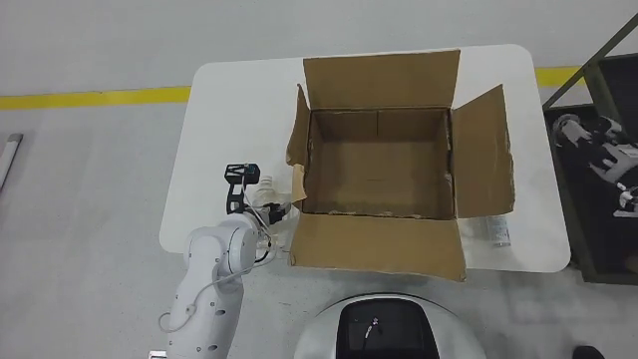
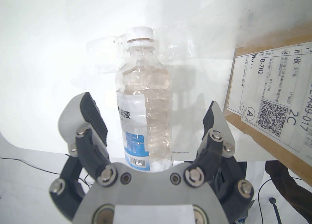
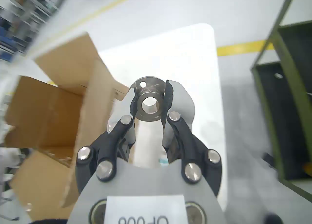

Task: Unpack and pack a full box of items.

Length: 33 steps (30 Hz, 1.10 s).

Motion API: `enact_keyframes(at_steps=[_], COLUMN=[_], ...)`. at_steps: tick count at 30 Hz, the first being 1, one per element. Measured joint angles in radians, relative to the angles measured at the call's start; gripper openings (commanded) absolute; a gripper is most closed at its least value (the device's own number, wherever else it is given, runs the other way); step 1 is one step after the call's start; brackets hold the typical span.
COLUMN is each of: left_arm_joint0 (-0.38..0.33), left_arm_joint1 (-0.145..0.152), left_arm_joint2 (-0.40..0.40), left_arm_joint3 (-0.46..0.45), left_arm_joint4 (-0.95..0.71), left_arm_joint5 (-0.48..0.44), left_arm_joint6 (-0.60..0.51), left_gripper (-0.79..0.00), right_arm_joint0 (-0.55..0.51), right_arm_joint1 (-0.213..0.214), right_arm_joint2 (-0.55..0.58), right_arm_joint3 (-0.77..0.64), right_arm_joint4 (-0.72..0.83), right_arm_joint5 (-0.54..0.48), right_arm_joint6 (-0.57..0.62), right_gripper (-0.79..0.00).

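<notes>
Clear plastic bottle with a white cap and a blue-and-white label [image 2: 146,103] lies on its side between your left fingers [image 2: 95,117]. They are spread wide and touch it on neither side. The bottle rests on the white tabletop [image 1: 239,110], just beside the outer wall of the brown cardboard box [image 1: 379,244], and a crumpled clear plastic bag [image 2: 104,52] lies behind it.

Your right fingers [image 3: 168,98] are drawn in narrow on a silver metal flange with a round bore [image 3: 148,88], held over the dark rack beside the table. The box sits open with its flaps spread, and its floor looks bare. A small white packet [image 1: 495,229] lies on the tabletop by its right flap.

You seem to be at the turn between emptying and refilling. If packing comes next, close the left fingers squarely on the bottle's ribbed middle, lift it clear of the flap and lower it inside. Its thin walls will likely give, so squeeze gently.
</notes>
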Motion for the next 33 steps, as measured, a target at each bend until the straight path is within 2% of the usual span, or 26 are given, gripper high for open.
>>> enact_keyframes(at_steps=[2,6,11,15,24,33], left_arm_joint0=[0.000,0.000,0.000,0.000,0.000,0.000], left_arm_joint1=[0.000,0.000,0.000,0.000,0.000,0.000], left_arm_joint2=[0.000,0.000,0.000,0.000,0.000,0.000], left_arm_joint3=[0.000,0.000,0.000,0.000,0.000,0.000], left_arm_joint4=[0.000,0.000,0.000,0.000,0.000,0.000], left_arm_joint5=[0.000,0.000,0.000,0.000,0.000,0.000], left_arm_joint6=[0.000,0.000,0.000,0.000,0.000,0.000], left_gripper=[0.000,0.000,0.000,0.000,0.000,0.000], right_arm_joint0=[0.013,0.044,0.074,0.088,0.068,0.038], right_arm_joint1=[0.007,0.016,0.023,0.028,0.038,0.043], right_arm_joint2=[-0.058,-0.151,-0.224,-0.250,-0.254,-0.265], right_arm_joint3=[0.026,0.112,0.215,0.266,0.290,0.307], right_arm_joint4=[-0.150,-0.290,-0.347,-0.331,-0.332,-0.312], right_arm_joint5=[0.017,0.023,0.002,-0.030,-0.033,-0.024], right_arm_joint6=[0.081,0.202,0.280,0.339,0.342,0.279], right_gripper=[-0.785,-0.785,-0.785,-0.785,-0.785,-0.785])
